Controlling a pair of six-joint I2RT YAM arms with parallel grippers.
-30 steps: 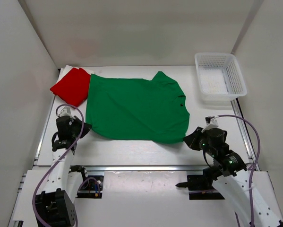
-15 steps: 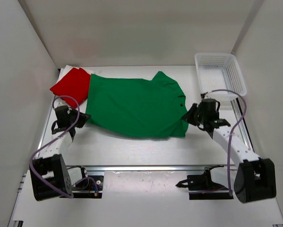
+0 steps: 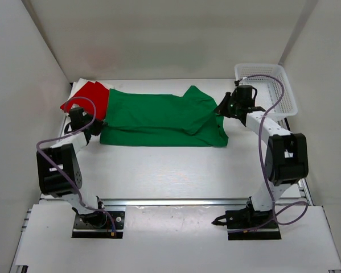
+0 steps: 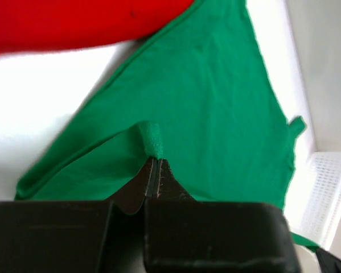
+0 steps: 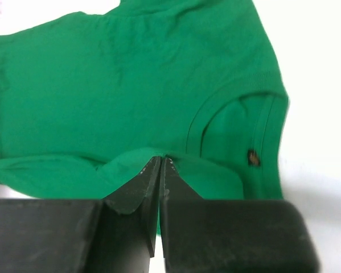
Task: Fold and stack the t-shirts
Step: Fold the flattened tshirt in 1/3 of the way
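The green t-shirt [image 3: 159,116] lies across the middle of the table with its near half lifted over the far half. My left gripper [image 3: 95,124] is shut on the shirt's left edge; the pinched cloth [image 4: 152,139] shows at its tips [image 4: 154,159]. My right gripper [image 3: 221,109] is shut on the shirt's right edge near the collar [image 5: 238,119], its tips [image 5: 161,159] closed on a fold. The red t-shirt [image 3: 89,96] lies folded at the far left, partly under the green one. A sliver of the white t-shirt [image 3: 79,83] shows beneath the red one.
A white lattice basket [image 3: 265,90] stands at the far right corner, just behind my right arm. White walls enclose the table on the left, right and back. The arm bases sit at the near edge.
Both grippers have carried the green shirt's near edge away from the bases toward the back. The shirt is now folded into a narrower band.
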